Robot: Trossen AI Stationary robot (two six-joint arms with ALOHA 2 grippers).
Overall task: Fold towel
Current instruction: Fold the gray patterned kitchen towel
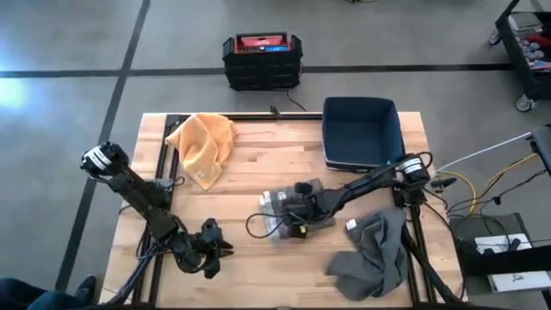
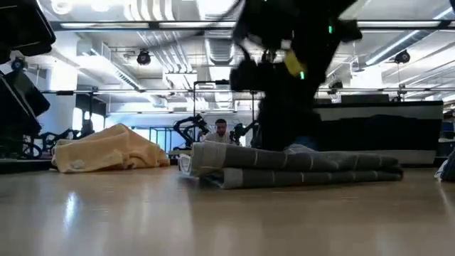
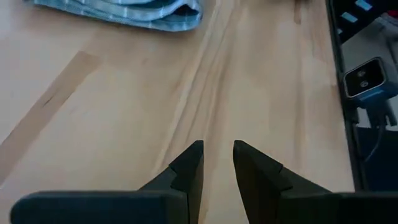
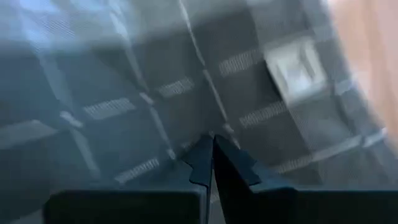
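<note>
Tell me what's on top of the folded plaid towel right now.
The right gripper sits on the folded plaid towel, fingers shut against the cloth. The arm covers the towel's middle from above, so anything beneath it there is hidden. The left gripper waits apart near the table's front edge.

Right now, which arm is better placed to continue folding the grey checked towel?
Right. The right gripper is directly over the folded grey checked towel, fingers shut. The left gripper waits apart near the table's front edge.

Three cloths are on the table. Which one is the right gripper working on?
The grey plaid towel at the table's middle, folded flat: the right gripper is over it, fingers shut. The yellow cloth and the dark grey cloth lie crumpled and apart.
</note>
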